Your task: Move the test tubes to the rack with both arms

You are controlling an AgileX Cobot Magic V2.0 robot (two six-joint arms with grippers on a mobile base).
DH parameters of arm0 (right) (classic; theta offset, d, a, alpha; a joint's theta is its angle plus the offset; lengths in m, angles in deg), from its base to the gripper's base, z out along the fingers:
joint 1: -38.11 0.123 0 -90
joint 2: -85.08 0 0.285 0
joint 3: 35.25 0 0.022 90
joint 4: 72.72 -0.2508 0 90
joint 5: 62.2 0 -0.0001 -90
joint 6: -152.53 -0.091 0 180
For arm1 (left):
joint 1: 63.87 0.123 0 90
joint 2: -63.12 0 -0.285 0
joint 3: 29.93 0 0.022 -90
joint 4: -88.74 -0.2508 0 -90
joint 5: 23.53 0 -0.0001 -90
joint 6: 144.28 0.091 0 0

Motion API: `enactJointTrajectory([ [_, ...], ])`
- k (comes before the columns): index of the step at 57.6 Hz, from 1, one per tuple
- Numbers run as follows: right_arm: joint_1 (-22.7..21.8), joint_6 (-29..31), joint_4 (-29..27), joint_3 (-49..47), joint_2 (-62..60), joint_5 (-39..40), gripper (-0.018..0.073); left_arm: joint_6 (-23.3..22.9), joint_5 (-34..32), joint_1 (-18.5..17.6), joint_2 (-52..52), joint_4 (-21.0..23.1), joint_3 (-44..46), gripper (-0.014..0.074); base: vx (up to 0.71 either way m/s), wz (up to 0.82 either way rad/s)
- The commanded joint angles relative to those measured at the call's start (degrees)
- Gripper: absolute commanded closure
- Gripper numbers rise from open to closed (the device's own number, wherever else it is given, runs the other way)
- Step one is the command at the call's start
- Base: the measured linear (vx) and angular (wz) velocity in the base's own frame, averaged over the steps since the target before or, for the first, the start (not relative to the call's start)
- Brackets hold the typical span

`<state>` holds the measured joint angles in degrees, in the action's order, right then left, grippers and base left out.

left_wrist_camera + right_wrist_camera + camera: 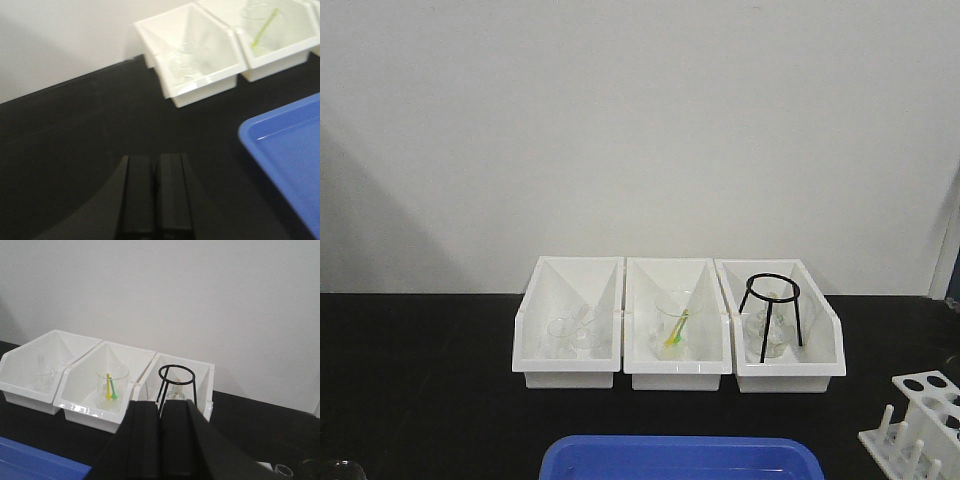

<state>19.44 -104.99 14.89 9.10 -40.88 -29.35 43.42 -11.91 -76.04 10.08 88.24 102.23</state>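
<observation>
The left gripper [156, 192] hangs over the bare black table [65, 150] with its two fingers pressed together and nothing between them. The right gripper [161, 440] is the same: fingers together, holding nothing, pointing at the three white bins [680, 325].

The rack [918, 420] stands at the right edge of the table, partly cut off in the front view. Its round holes look empty. In the left bin [568, 325] there is some clear glass, and one piece looks like a thin tube [41, 371], but it is too faint to be sure. The middle bin holds a beaker [112, 387] with a yellow stick and a green stick [110, 387] in it. The right bin holds a black wire stand [771, 315]. A blue tray [682, 460] sits in front.

No tube has been picked up, so the job is probably just starting. The glass is thin, slippery and hard to see. A gripper could miss a tube, squeeze too hard and crack it, or bump the bin wall.
</observation>
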Motion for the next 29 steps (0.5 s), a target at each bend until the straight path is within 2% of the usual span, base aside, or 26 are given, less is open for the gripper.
enactJointTrajectory([
  [1,-0.19,0.01,-2.18,-1.55,-0.44,0.63,0.0567,-0.87,-6.69,3.6,9.39,0.11,-5.82,0.0617,0.0,0.0],
  [7,-0.19,0.01,-2.18,-1.55,-0.44,0.63,0.0567,-0.88,-6.57,7.67,20.19,0.11,-15.11,0.0617,0.0,0.0],
  [15,-0.19,0.01,-2.18,-1.55,-0.44,0.63,0.0567,-0.93,-6.57,11.39,33.73,0.11,-25.08,0.0617,0.0,0.0],
  [24,-0.19,0.01,-2.18,-1.55,-0.44,0.63,0.0567,-1.21,-6.79,12.42,47.19,0.5,-32.84,0.0617,0.0,0.0],
  [29,-0.19,0.01,-1.91,-1.55,-0.44,0.63,0.0567,-2.47,-4.89,12.42,46.08,0.17,-32.64,0.0617,0.0,0.0],
])
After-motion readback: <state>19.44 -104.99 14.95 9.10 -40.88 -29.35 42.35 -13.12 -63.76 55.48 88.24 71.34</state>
